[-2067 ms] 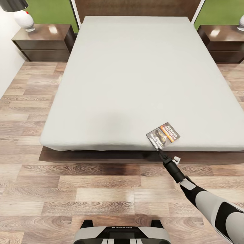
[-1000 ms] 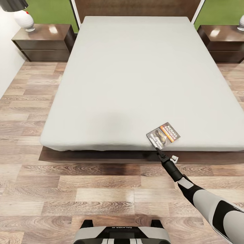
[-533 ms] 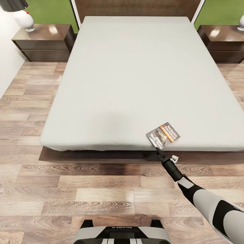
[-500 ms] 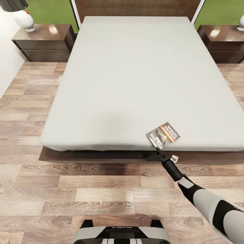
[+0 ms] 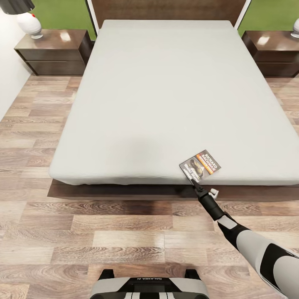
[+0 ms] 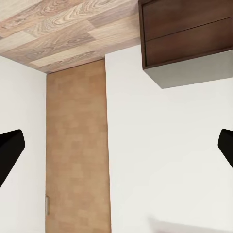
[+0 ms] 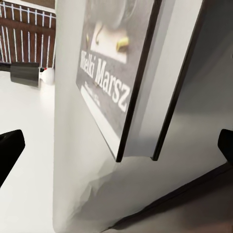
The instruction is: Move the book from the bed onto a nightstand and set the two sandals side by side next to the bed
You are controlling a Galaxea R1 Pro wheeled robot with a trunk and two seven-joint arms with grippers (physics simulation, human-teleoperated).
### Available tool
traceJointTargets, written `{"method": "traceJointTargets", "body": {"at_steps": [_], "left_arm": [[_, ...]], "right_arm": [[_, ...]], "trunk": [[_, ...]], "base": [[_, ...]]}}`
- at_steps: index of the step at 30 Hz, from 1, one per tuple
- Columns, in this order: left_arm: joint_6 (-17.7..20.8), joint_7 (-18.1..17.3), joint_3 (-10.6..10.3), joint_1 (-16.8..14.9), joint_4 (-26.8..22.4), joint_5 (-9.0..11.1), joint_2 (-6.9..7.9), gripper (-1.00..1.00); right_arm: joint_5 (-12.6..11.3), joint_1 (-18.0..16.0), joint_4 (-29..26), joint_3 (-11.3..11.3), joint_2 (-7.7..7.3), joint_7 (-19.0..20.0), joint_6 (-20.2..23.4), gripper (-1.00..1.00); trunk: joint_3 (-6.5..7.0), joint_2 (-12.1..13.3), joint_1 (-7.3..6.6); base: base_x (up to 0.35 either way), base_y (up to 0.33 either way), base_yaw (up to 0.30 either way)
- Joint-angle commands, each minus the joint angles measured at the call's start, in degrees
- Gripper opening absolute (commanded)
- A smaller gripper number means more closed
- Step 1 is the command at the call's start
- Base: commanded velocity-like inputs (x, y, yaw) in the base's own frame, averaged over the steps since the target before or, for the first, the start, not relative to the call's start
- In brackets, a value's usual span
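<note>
Head view: bed [image 5: 166,95] with pale grey mattress and dark wood frame takes up most of the room ahead, headboard at far end. Book [image 5: 200,165] lies flat on the mattress right at the near edge, toward the robot's right, cover up, corner at the foot-end rim. Right gripper [image 5: 193,181] reaches in from the lower right on a black-and-white arm, its tip right at the book's near corner; touching or not, cannot tell. Right wrist view shows the book [image 7: 131,73] close up, white lettering on a grey cover, its corner between the two black fingertips [image 7: 9,150], which sit far out to either side, so the jaws are spread wide and pinching nothing. Left gripper [image 6: 116,150] in the left wrist view: jaws also spread wide, nothing between them, facing a white wall, a wood door panel and a dark cabinet. One nightstand [image 5: 54,52] at the bed's left with a lamp [image 5: 29,23], another nightstand [image 5: 272,52] at the right. Wood-plank floor [image 5: 83,232] in front
</note>
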Motion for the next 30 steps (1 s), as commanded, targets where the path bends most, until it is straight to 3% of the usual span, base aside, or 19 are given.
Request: {"method": "traceJointTargets", "body": {"at_steps": [1,30], "left_arm": [[0.2,0.1,-0.5,0.0,-0.1,0.5,0.01,1.0],[0.3,0.1,-0.6,0.0,-0.1,0.5,0.01,1.0]], "right_arm": [[0.5,-0.1,0.1,-0.5,-0.02,0.0,0.0,1.0],[0.5,-0.6,0.1,-0.5,-0.07,-0.9,0.0,1.0]], "trunk": [[-0.02,0.0,0.0],[-0.02,0.0,0.0]], "base": [[0.0,0.0,0.0],[0.0,0.0,0.0]]}}
